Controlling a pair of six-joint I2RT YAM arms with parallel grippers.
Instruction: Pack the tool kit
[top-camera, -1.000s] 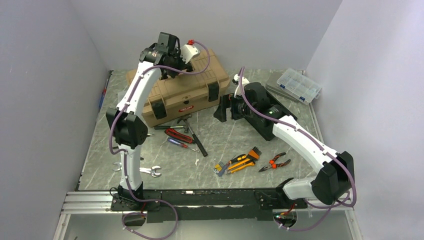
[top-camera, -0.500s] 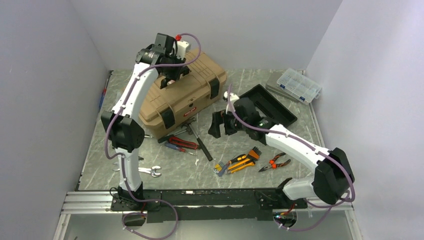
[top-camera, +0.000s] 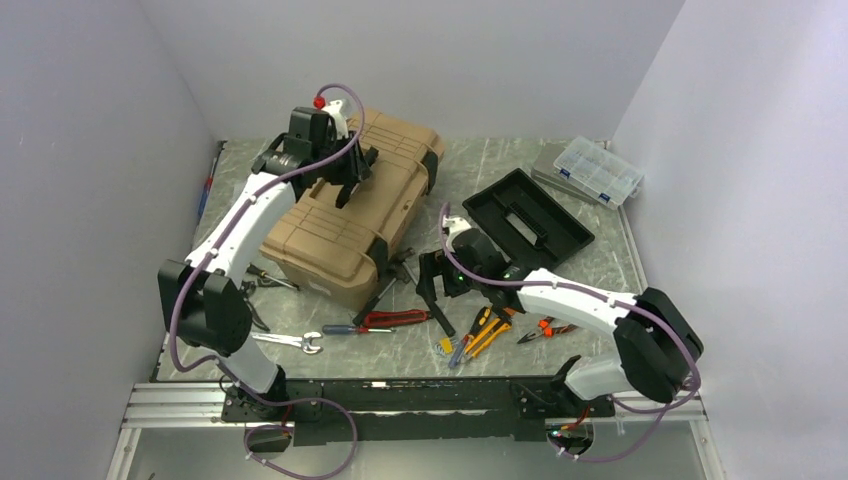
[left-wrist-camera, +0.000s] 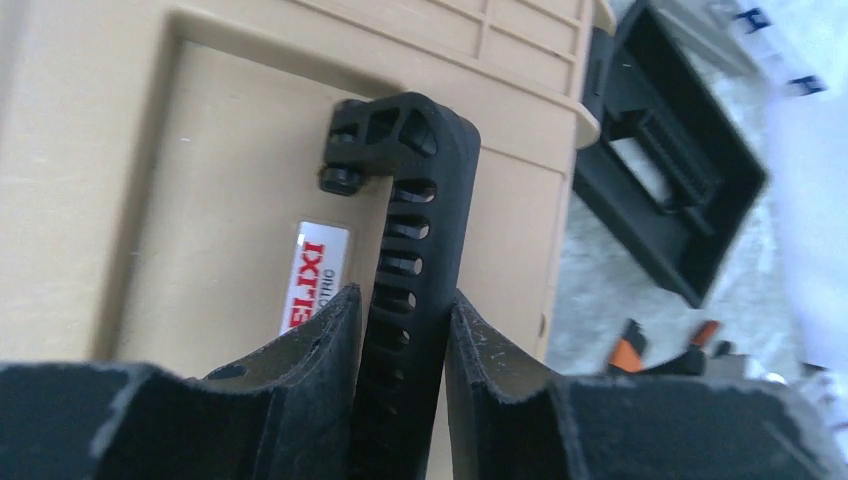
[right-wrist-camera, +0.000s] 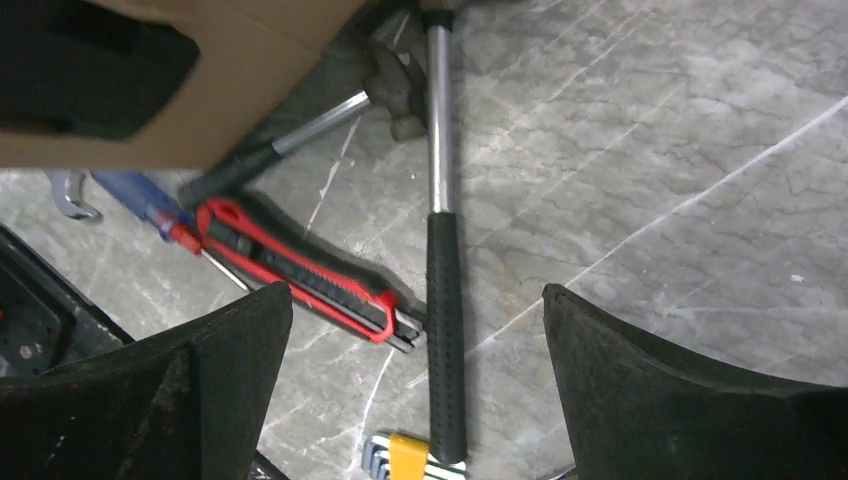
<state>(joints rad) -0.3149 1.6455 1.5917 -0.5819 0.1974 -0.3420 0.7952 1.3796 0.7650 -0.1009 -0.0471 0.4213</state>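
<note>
Right end effector (right-wrist-camera: 415, 300): spread wide with nothing gripped; it is held low over the surface (right-wrist-camera: 650, 200), just above the black grip of a hammer (right-wrist-camera: 445, 300).
Near tools: a wrench (top-camera: 300, 342) is laid at the near left. A blue-handled screwdriver (right-wrist-camera: 150, 200) and a red utility knife (right-wrist-camera: 300, 270) are laid close together, left of the hammer grip. A yellow hex key set (right-wrist-camera: 410, 455) is seen at the grip's end. Orange-and-yellow tools (top-camera: 482, 328) and pliers (top-camera: 550, 327) are spread further right.
Second hammer (right-wrist-camera: 290, 145): its head is seen just beside the first hammer's steel shaft, close under the toolbox's near corner.
Toolbox (top-camera: 340, 220): it is set on the left half of the surface, lid down and turned diagonally to the edges. One of its black latches (top-camera: 378, 255) is seen on the side facing the tools.
Left end effector (left-wrist-camera: 400, 320): pressed together on the toolbox's black handle (left-wrist-camera: 415, 200), which is pinched between both fingers above the lid.
Label (left-wrist-camera: 315, 275): white with red lettering, seen on the lid just left of the handle.
Tray (top-camera: 500, 195): black, laid on the surface right of the toolbox and apart from it.
Organiser case (top-camera: 598, 168): clear, placed at the far right corner.
</note>
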